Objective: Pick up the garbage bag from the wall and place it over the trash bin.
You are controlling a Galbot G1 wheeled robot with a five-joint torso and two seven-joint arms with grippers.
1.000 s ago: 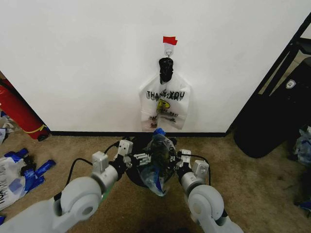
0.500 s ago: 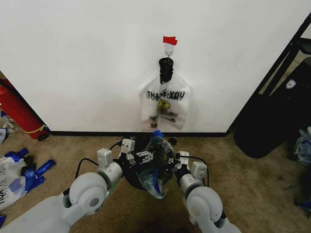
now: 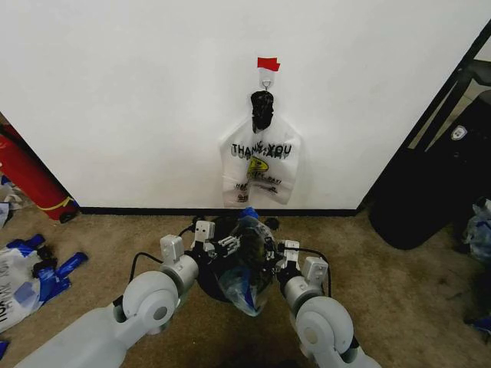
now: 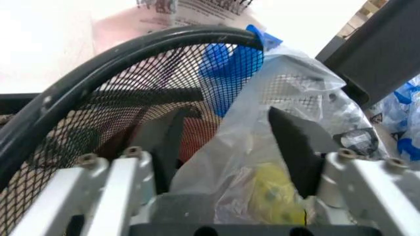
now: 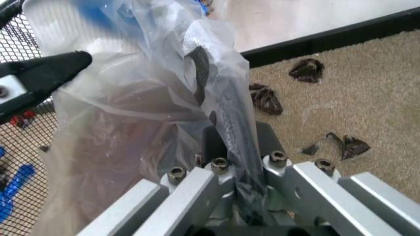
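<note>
The garbage bag [image 3: 247, 264], crinkly see-through plastic with blue handles, hangs bunched over the near rim of the black wire-mesh trash bin [image 3: 209, 270] at the foot of the white wall [image 3: 138, 100]. My left gripper [image 3: 224, 247] is at the bin's rim. In the left wrist view its fingers [image 4: 296, 147] stand apart, open, with the bag [image 4: 249, 162] between them and the mesh [image 4: 98, 113] beside one finger. My right gripper [image 3: 276, 257] is on the bag's other side, shut on a fold of the plastic [image 5: 196, 83].
A translucent white "THANK YOU" bag [image 3: 261, 170] hangs from the hook under red tape [image 3: 268, 63]. A big black bulk [image 3: 430, 192] stands at the right and a red cylinder [image 3: 31, 180] at the left. White-and-blue bags [image 3: 31, 276] and dark scraps [image 5: 308, 70] lie on the carpet.
My left arm has pushed forward and inward, bringing its gripper closer to the bin's rim and the bag. The right gripper keeps its hold with little movement.
</note>
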